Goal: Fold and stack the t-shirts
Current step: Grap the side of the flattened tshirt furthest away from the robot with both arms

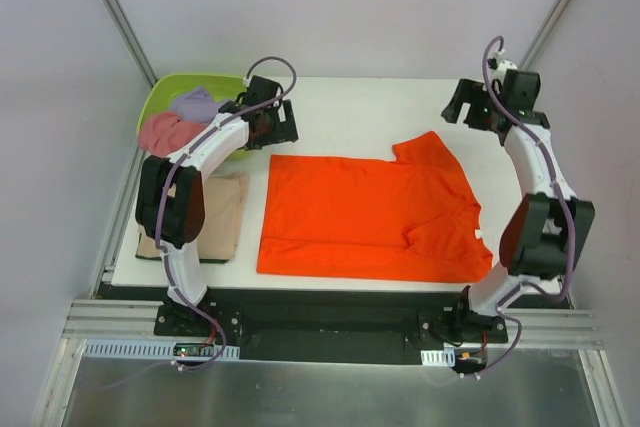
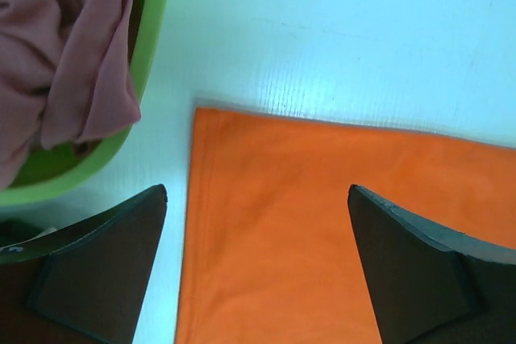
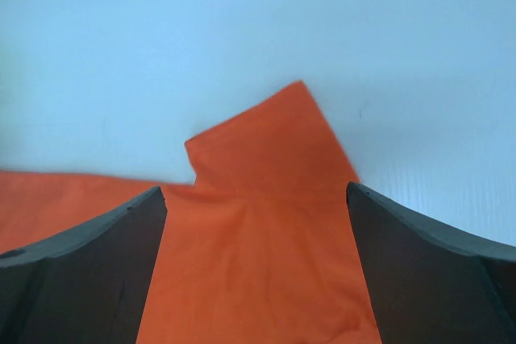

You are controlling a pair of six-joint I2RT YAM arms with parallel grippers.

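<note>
Bright even light, faint soft shadows, wrist views tinted bluish, orange t-shirt (image 2: 322, 215) edge softly blurred

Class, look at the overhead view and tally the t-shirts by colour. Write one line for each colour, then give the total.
orange t-shirt: 1
tan t-shirt: 1
pink t-shirt: 1
lavender t-shirt: 1
Total: 4
</note>
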